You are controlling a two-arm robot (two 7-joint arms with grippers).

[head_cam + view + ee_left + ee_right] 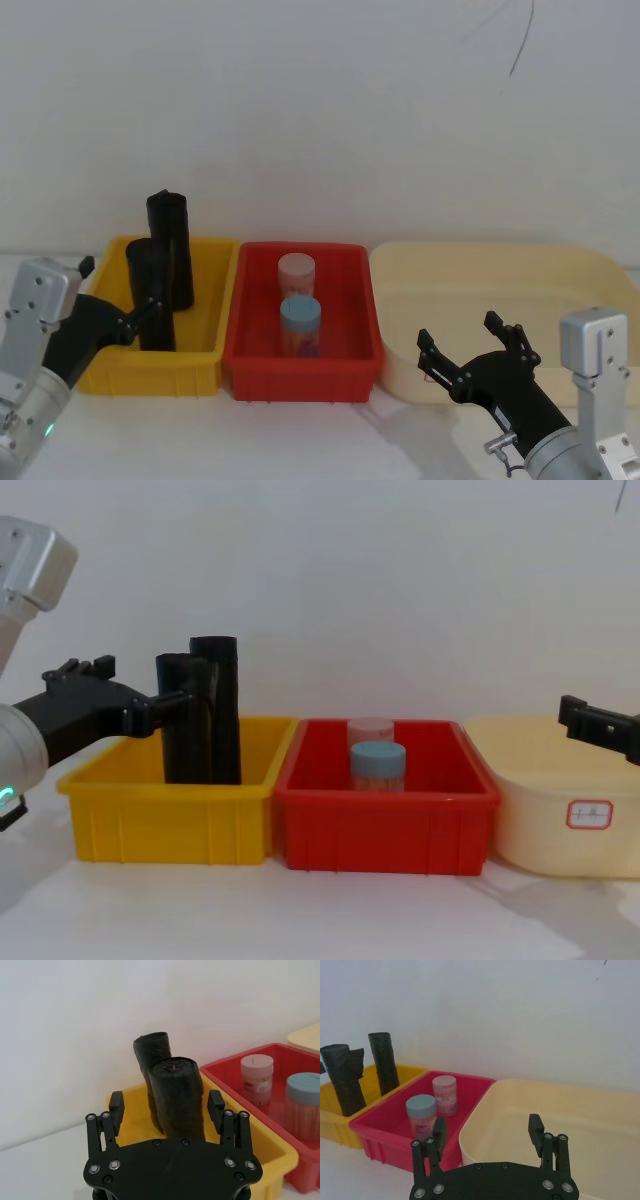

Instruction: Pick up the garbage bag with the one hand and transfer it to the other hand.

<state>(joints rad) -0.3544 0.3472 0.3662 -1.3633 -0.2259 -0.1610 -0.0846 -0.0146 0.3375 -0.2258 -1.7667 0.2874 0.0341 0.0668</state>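
Head view: the left gripper (130, 290), at 8 o'clock, is spread wide at the garbage bag (155, 275), which stands in the yellow bin (150, 375). The right gripper (457, 331), at 5 o'clock, is also spread wide.
Left wrist view: the fingers (116, 1107) frame the bag.
Chest view: the bag is upright at 9 o'clock.

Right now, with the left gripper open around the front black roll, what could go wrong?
The left gripper straddles the garbage bag, but the second roll stands close behind it; closing or lifting may topple that one. The right gripper hovers open by the cream tub, so the carry could clip the jars in the red bin.
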